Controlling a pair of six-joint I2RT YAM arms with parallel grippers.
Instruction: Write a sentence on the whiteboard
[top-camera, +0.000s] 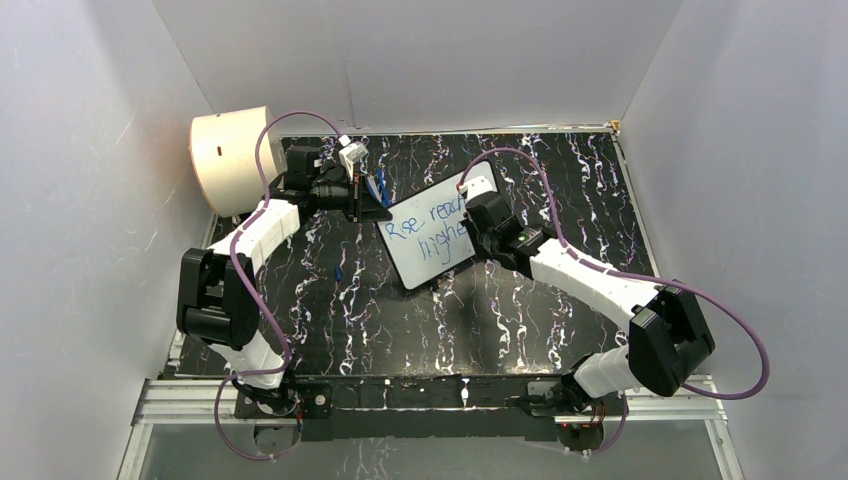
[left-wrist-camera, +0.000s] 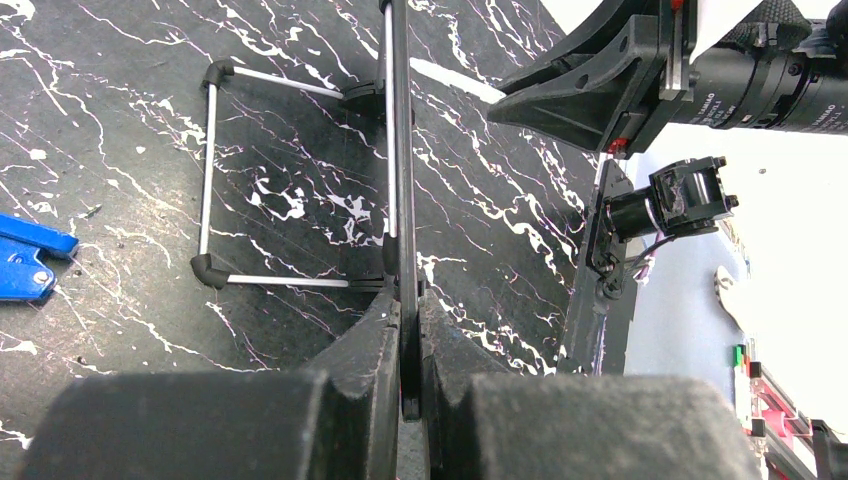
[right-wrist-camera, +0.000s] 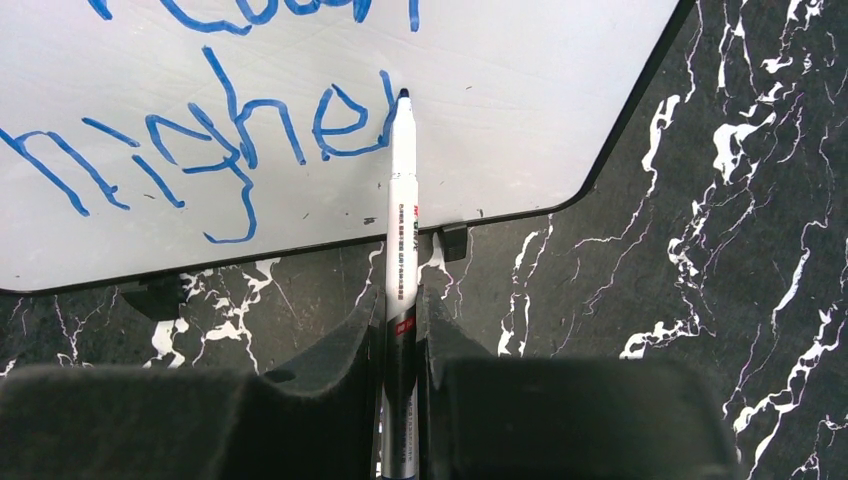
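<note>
The right gripper (right-wrist-camera: 402, 325) grasps the marker (right-wrist-camera: 402, 200), tip at the last letter of the sentence (right-wrist-camera: 240, 140) on the whiteboard (right-wrist-camera: 520, 110), the left gripper (left-wrist-camera: 408, 335) clamping its edge: writing looks nearly finished.

Two matching arms here: left arm (top-camera: 262, 232) and right arm (top-camera: 590, 280), white shells set between chunky black joint housings. A purple cable (top-camera: 765, 362) loops loosely off each, trailing back from the tool end. Up close, the left gripper (left-wrist-camera: 408, 305) shows matte black wedge fingers on broad dark blocks; the right gripper (right-wrist-camera: 400, 305) looks identical.
</note>
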